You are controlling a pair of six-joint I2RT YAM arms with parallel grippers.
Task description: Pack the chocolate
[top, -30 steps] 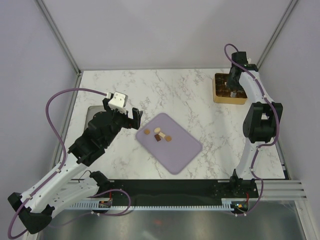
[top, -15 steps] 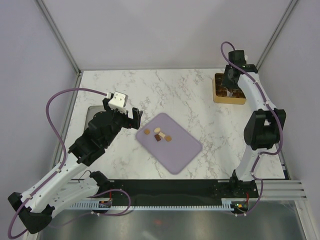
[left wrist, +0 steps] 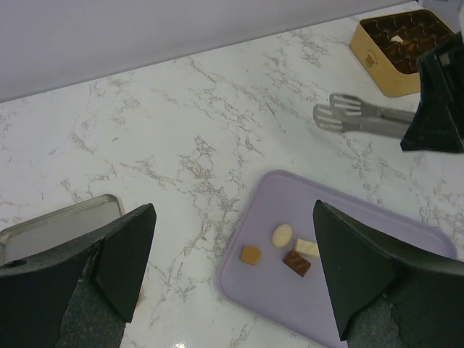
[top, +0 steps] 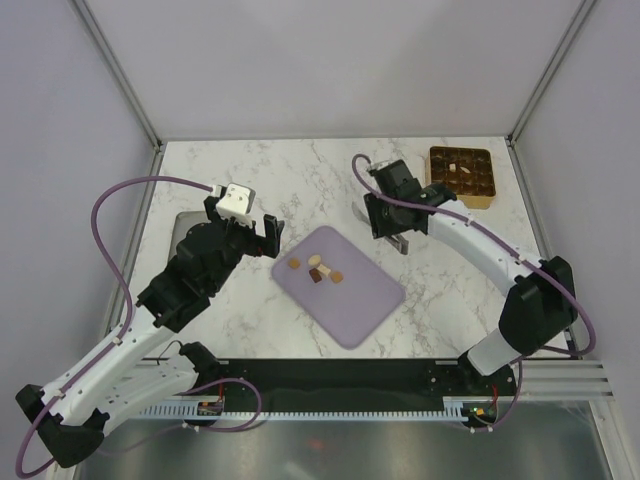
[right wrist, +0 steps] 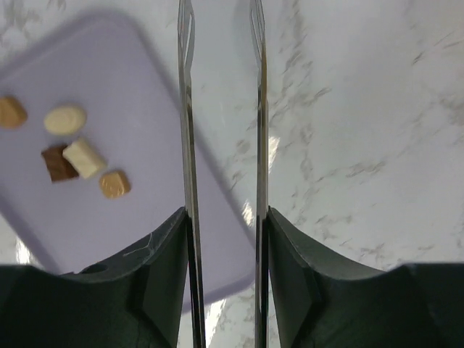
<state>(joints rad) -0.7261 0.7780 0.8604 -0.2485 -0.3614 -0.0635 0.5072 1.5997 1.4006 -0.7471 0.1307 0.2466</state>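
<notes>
Several chocolate pieces [top: 316, 269], tan, cream and dark brown, lie at the far left end of the lilac mat [top: 352, 296]. They also show in the left wrist view [left wrist: 281, 235] and the right wrist view [right wrist: 84, 157]. My right gripper [top: 383, 221] is shut on metal tongs [right wrist: 186, 109], whose empty blades hang above the mat's right edge [right wrist: 130, 87]. The gold tray [top: 460, 200] at the far right holds a few pieces [left wrist: 397, 40]. My left gripper [top: 243, 222] is open and empty, raised left of the mat [left wrist: 362, 239].
A silver metal tray [top: 185, 226] lies at the left edge, partly under my left arm; it also shows in the left wrist view [left wrist: 58, 225]. Grey walls and metal posts close in the marble table on three sides.
My right arm has swung from over the gold tray leftward and nearer, bringing the tongs beside the mat. The left arm and the chocolates on the mat have not moved.
</notes>
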